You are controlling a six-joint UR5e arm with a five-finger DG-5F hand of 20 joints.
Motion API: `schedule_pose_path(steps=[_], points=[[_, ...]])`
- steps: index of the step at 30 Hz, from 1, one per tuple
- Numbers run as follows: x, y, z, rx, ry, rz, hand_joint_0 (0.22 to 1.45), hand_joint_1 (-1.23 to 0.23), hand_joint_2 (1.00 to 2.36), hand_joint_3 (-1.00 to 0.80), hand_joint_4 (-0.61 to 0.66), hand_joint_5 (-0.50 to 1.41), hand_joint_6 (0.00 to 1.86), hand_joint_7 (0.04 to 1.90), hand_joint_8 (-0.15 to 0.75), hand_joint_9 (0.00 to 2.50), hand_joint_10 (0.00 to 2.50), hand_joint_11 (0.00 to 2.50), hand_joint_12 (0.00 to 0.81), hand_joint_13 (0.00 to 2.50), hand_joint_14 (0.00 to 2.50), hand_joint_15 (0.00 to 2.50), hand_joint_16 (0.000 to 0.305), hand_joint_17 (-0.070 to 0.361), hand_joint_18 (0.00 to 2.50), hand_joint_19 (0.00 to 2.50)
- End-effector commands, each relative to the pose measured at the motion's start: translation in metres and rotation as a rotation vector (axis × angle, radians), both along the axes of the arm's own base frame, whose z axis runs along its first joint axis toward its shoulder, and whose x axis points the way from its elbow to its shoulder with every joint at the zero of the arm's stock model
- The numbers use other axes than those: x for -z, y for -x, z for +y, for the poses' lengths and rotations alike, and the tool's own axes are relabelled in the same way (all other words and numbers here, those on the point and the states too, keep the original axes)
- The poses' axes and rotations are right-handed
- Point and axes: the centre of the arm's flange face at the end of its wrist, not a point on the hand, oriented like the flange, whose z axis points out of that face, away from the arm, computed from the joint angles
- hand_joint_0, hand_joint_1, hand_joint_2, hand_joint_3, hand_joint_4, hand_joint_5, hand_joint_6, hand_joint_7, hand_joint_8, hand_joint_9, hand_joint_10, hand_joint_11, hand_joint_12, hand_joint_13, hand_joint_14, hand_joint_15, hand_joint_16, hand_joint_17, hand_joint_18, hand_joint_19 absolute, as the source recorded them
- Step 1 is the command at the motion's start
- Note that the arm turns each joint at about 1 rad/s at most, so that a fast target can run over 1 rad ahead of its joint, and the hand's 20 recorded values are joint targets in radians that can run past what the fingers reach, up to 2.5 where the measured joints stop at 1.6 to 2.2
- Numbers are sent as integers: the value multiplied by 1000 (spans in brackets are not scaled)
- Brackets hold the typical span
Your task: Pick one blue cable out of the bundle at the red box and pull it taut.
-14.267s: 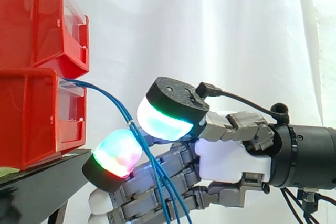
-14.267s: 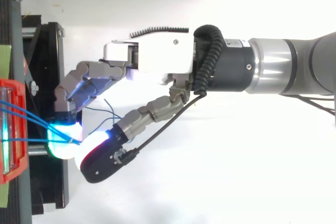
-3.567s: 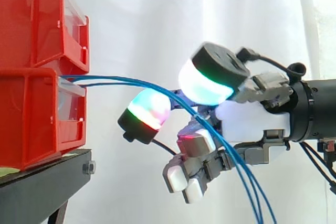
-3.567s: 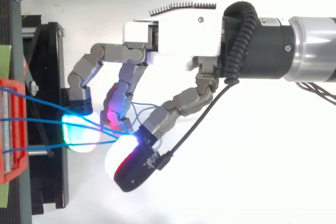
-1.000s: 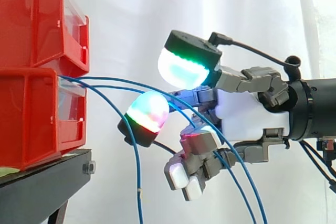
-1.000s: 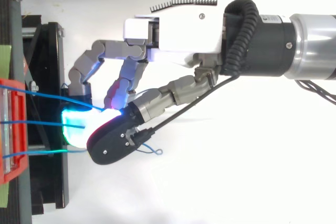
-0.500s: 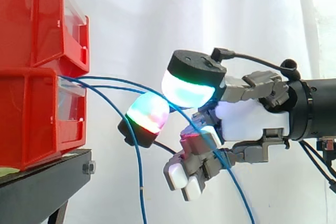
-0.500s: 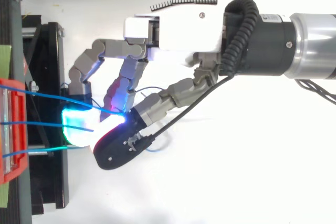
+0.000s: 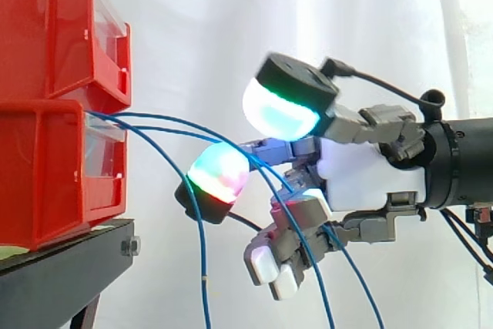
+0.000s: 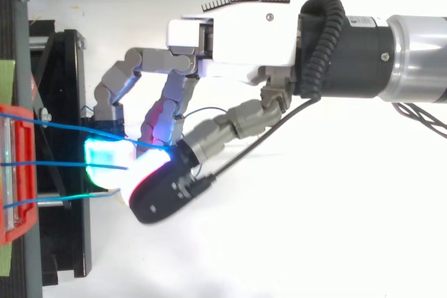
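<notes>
- Two bins are stacked at the left edge of the side view. The upper red bin (image 9: 54, 28) is at the top left and the lower red bin (image 9: 46, 182) sits beneath it.
- The lower red bin rests on a black stand (image 9: 62, 263) in the lower left corner. A white curtain (image 9: 231, 21) hangs behind everything.
- The blue cables (image 9: 154, 116) come out of the front of the lower red bin, near its top edge. They arc rightward toward the middle of the frame, curved rather than straight.
- One of them, the slack cable (image 9: 202, 275), bends down across the hand's lower left fingertip. It hangs to the bottom edge, left of the other fingers.
- The other two run on into the hand (image 9: 362, 179) at centre right. They cross it and drop away to the bottom edge, right of centre.
- The two cables pass in among the fingers. Whether the fingers are clamped on either one, I cannot tell.
- The arm (image 9: 462, 163) enters level from the right edge.
- From above, the bins show as a red strip at the left edge, and three blue lines leave it well apart from one another.
- The top line (image 10: 63, 128) slants down and right to the hand (image 10: 237, 40).
- The middle line (image 10: 56, 165) runs straight right and passes under the hand's glowing end.
- The bottom line (image 10: 42, 201) runs right to the hand's lower left edge and is hidden there.
- In this view the hand reaches leftward across the upper middle of the frame. Its glowing end lies over the right edge of the black stand.
</notes>
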Motion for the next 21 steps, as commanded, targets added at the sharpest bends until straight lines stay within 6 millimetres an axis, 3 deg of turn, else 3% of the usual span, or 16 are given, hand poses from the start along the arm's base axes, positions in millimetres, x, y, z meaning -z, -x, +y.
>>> schedule_pose_path(steps=[1,4,10,15,18,21], points=[[0,0,0,0,5,1,500,-473,1000,-500,13,-104,887,821,391,1359,11,951,382,987,17,521,53,120,815,575],[0,0,0,0,16,4,580,-455,1002,-476,1,-108,878,851,373,1345,13,963,363,966,18,533,49,111,772,590],[2,2,-2,0,42,12,612,-718,1013,-333,55,-130,924,820,382,1289,9,1053,369,963,18,529,49,110,805,567],[1,2,-2,0,44,14,700,-884,1000,-500,-42,-128,937,830,376,1293,9,1117,365,981,17,529,48,107,868,524],[1,2,-2,0,42,14,640,-937,1000,-500,2,-124,934,797,370,1291,10,1141,358,978,17,527,47,105,873,520],[2,2,-3,1,42,15,477,-916,1000,-500,48,-93,908,862,393,1336,7,1079,383,988,17,522,52,118,896,523]])
